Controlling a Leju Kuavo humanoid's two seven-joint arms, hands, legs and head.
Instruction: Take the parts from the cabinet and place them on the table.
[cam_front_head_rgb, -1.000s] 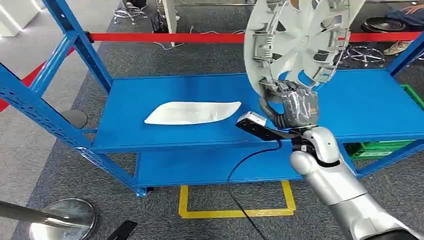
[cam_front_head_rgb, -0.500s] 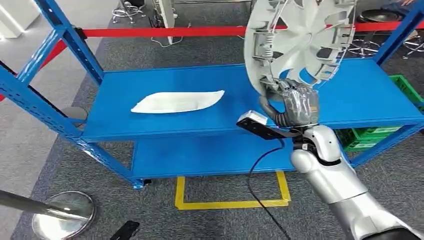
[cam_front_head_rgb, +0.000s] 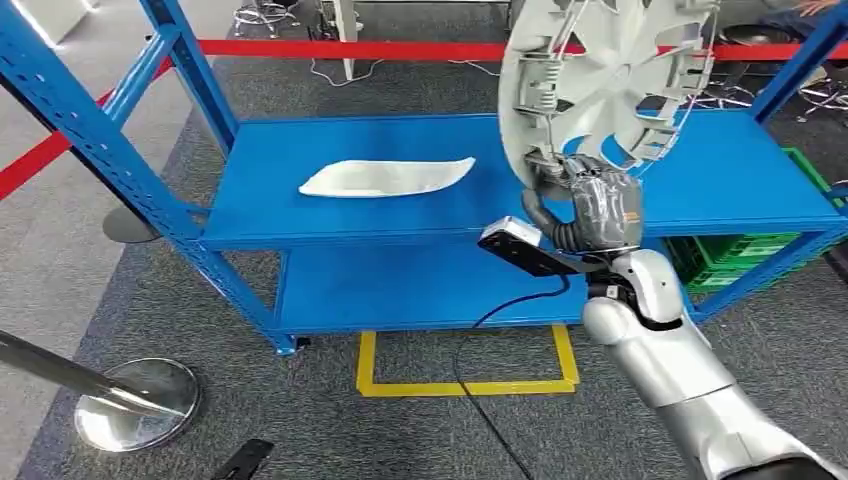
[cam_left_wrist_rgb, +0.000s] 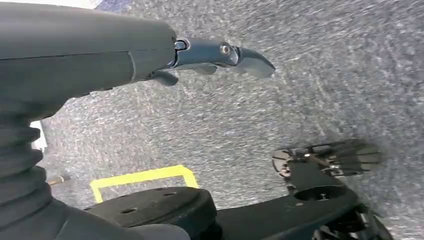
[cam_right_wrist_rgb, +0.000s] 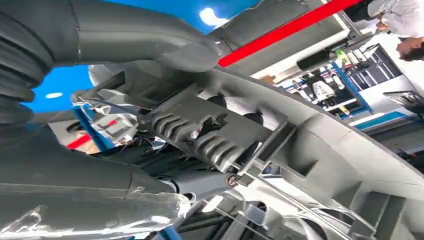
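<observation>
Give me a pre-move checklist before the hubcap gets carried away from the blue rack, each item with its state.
1. Right hand grips the hubcap at its lower rim: ok.
2. Hubcap lifted off the blue shelf, held upright: ok.
3. Fingers wrapped securely around the rim: cannot tell, they are mostly hidden.
4. Left hand holds nothing, hanging over the floor: ok.
5. Black cable trailing from the wrist toward the floor, free of snags: cannot tell.
6. White part on the shelf, not yet taken: not ok.

A red barrier tape (cam_front_head_rgb: 330, 48) stretches behind; a yellow floor marking (cam_front_head_rgb: 465, 386) lies below.
</observation>
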